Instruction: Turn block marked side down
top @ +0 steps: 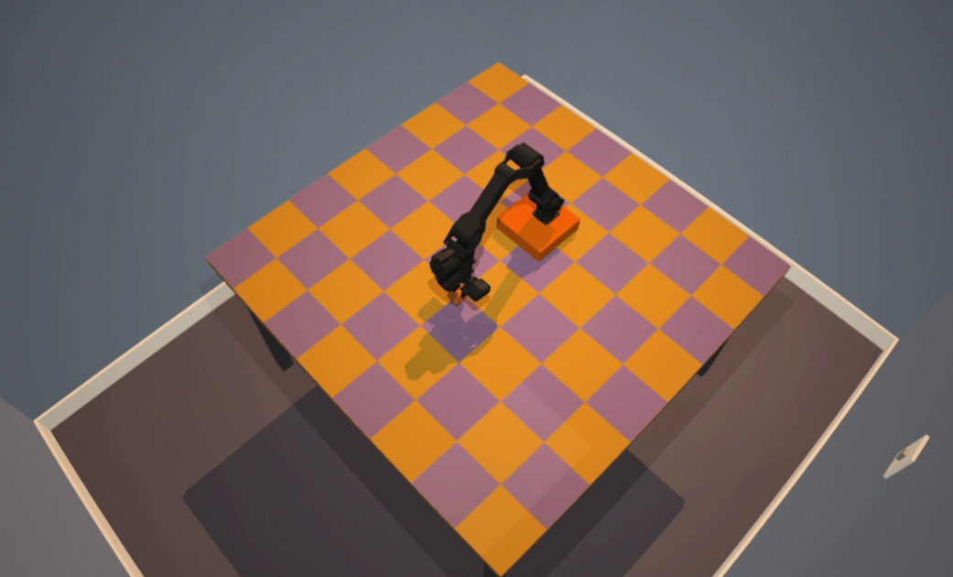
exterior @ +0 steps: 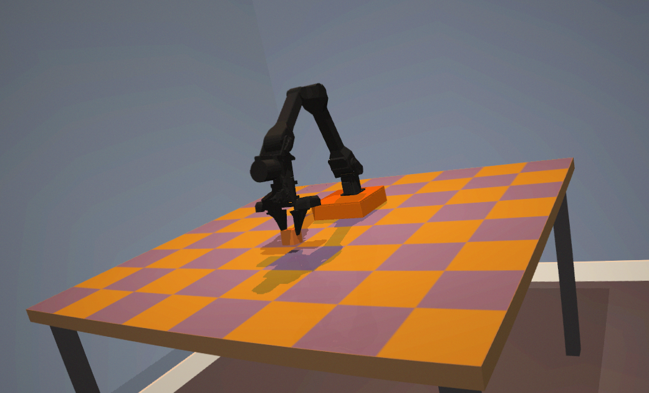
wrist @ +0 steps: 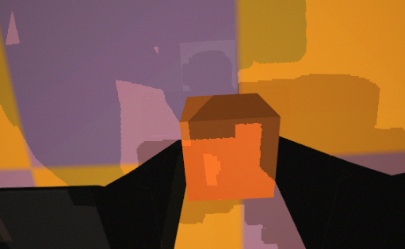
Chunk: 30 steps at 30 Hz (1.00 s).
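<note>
One orange block [top: 456,298] [exterior: 290,237] [wrist: 228,162] is pinched between the two black fingers of the gripper [top: 467,292] [exterior: 290,231] [wrist: 227,146], low over the checkered table [top: 501,444] [exterior: 375,278] [wrist: 80,59]; whether its underside touches the surface cannot be told. The arm's orange base [top: 514,233] [exterior: 338,211] stands apart from the block.
</note>
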Available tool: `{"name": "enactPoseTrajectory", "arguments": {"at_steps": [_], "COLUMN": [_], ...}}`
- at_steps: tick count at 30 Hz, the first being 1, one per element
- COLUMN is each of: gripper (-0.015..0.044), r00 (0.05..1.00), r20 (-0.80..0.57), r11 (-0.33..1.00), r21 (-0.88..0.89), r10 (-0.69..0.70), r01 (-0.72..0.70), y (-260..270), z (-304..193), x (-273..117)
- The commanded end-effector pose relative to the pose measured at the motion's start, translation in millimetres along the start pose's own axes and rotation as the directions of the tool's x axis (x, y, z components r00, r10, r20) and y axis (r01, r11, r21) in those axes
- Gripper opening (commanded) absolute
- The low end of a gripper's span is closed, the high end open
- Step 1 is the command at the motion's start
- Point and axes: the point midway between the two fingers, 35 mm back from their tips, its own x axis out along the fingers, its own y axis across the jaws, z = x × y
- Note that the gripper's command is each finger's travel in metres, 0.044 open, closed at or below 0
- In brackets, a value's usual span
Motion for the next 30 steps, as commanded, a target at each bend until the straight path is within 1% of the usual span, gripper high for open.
{"name": "enactPoseTrajectory", "arguments": {"at_steps": [1,10,20,26,30], "gripper": [0.0000,0.0000,0.0000,0.0000,0.0000], "r00": [0.998,0.982,0.943,0.935,0.915], "r20": [0.059,0.191,0.333,0.356,0.403], "r11": [1.000,1.000,1.000,1.000,1.000], "r21": [0.000,0.000,0.001,0.001,0.000], "r10": [-0.004,-0.004,-0.004,-0.004,-0.004], "r01": [0.004,0.004,0.004,0.004,0.004], "y": [-0.6,-0.6,-0.7,-0.7,-0.6], "z": [1.5,-0.3,-5.4,-6.3,-3.0], "x": [-0.7,0.8,-1.0,-1.1,7.7]}}
